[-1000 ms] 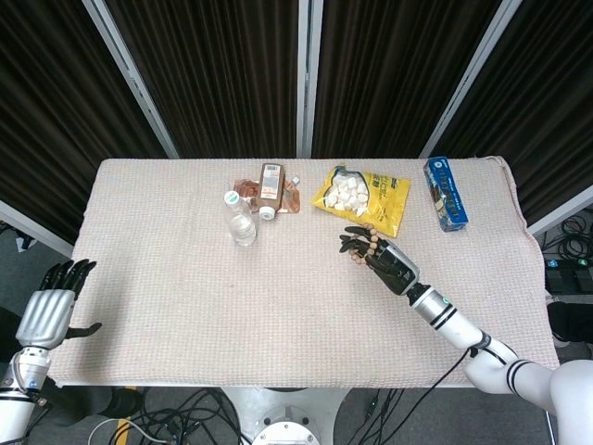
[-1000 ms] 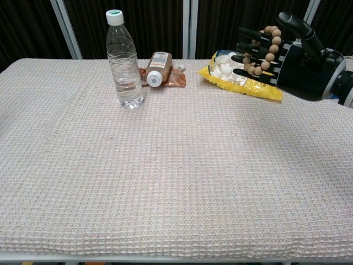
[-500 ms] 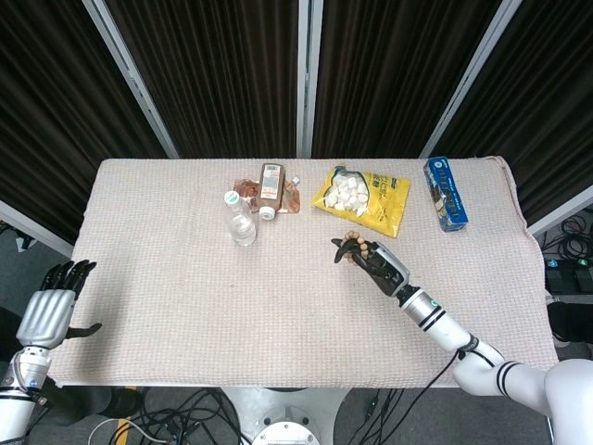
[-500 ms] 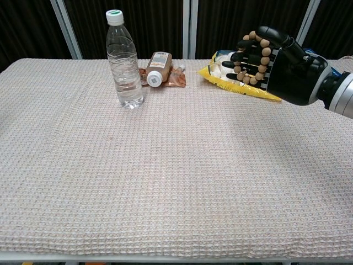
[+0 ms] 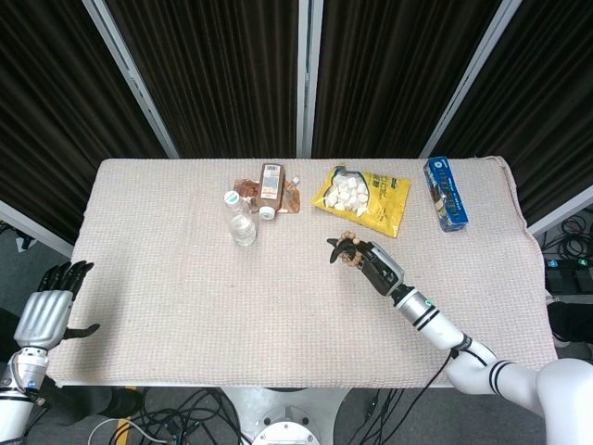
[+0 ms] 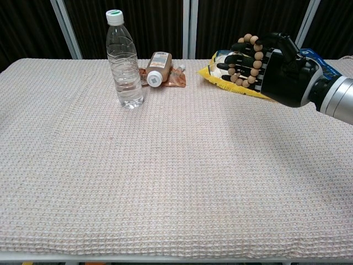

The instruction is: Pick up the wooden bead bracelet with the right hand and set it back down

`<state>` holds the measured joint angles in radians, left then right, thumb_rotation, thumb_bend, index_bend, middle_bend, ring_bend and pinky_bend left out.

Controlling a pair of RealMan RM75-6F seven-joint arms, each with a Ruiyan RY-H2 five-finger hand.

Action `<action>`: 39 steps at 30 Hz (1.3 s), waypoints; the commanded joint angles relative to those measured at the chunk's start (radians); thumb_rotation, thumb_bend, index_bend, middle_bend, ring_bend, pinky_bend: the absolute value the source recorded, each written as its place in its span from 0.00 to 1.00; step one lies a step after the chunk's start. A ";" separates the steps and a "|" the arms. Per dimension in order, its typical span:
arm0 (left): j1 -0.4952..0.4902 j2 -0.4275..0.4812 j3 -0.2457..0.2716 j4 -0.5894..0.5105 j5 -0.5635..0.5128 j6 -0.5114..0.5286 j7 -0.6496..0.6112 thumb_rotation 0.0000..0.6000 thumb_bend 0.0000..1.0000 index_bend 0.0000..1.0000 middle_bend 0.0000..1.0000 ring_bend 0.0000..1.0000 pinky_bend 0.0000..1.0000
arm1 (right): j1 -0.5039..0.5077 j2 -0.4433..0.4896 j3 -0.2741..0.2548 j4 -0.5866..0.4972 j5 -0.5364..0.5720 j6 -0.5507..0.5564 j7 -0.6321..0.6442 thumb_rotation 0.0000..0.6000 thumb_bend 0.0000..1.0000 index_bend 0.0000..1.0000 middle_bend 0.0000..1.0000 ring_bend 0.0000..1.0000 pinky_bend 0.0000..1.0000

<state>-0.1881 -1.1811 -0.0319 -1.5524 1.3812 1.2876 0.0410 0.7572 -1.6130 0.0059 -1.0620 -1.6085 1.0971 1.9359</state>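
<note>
- Chest view shows the wooden bead bracelet (image 6: 247, 62) looped around the fingers of the right hand (image 6: 278, 69), lifted clear above the cloth-covered table (image 6: 165, 165).
- In the head view the bracelet (image 5: 350, 250) sits at the front of the right hand (image 5: 369, 261), just in front of the yellow snack bag (image 5: 363, 198) and slightly nearer the robot.
- The right hand holds the bracelet, its dark fingers (image 6: 238, 56) extended through the ring of beads.
- The left hand (image 5: 48, 312) hangs off the table's left edge, well apart from the snack bag, fingers spread and holding nothing.
- Left of the snack bag lies a brown pouch (image 5: 271, 190), with a clear water bottle (image 6: 124, 62) standing upright just beside it.
- Right of the snack bag lies a blue box (image 5: 446, 193).
</note>
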 commanded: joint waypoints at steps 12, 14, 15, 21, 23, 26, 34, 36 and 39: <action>-0.002 -0.001 0.000 0.001 0.003 -0.002 0.000 1.00 0.00 0.09 0.05 0.00 0.00 | -0.024 -0.002 0.002 -0.006 0.004 0.031 -0.077 0.31 0.69 0.53 0.52 0.13 0.00; -0.002 -0.001 0.000 0.000 0.002 -0.002 0.000 1.00 0.00 0.09 0.05 0.00 0.00 | -0.025 -0.005 0.004 -0.007 0.002 0.035 -0.092 0.31 0.74 0.53 0.52 0.13 0.00; -0.001 -0.001 0.000 0.000 0.002 -0.002 0.000 1.00 0.00 0.09 0.05 0.00 0.00 | -0.026 -0.006 0.004 -0.006 0.001 0.039 -0.100 0.31 0.77 0.54 0.52 0.13 0.00; 0.001 0.000 0.002 -0.002 0.003 0.001 0.001 1.00 0.00 0.09 0.05 0.00 0.00 | -0.026 -0.011 -0.001 0.003 -0.013 0.051 -0.110 0.42 0.99 0.54 0.51 0.13 0.00; 0.001 0.000 0.002 -0.002 0.003 0.001 0.000 1.00 0.00 0.09 0.05 0.00 0.00 | -0.026 -0.012 -0.003 0.008 -0.020 0.058 -0.104 0.45 1.00 0.53 0.50 0.13 0.00; -0.001 0.000 0.002 -0.002 0.004 -0.001 -0.001 1.00 0.00 0.09 0.05 0.00 0.00 | -0.025 -0.012 -0.008 0.016 -0.031 0.070 -0.091 0.48 1.00 0.49 0.49 0.11 0.00; -0.005 0.001 0.003 -0.001 0.006 -0.009 -0.006 1.00 0.00 0.09 0.05 0.00 0.00 | -0.026 -0.026 -0.016 0.049 -0.050 0.101 -0.067 0.66 1.00 0.42 0.42 0.06 0.00; -0.005 0.002 0.004 -0.001 0.005 -0.011 -0.008 1.00 0.00 0.09 0.05 0.00 0.00 | -0.023 -0.030 -0.019 0.058 -0.057 0.109 -0.057 0.72 1.00 0.40 0.40 0.05 0.00; -0.004 0.003 0.004 -0.002 0.005 -0.011 -0.009 1.00 0.00 0.09 0.05 0.00 0.00 | -0.018 -0.037 -0.026 0.071 -0.069 0.117 -0.047 0.85 1.00 0.39 0.39 0.04 0.00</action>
<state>-0.1923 -1.1782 -0.0277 -1.5545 1.3863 1.2781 0.0324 0.7360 -1.6462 -0.0155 -0.9970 -1.6706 1.2096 1.8822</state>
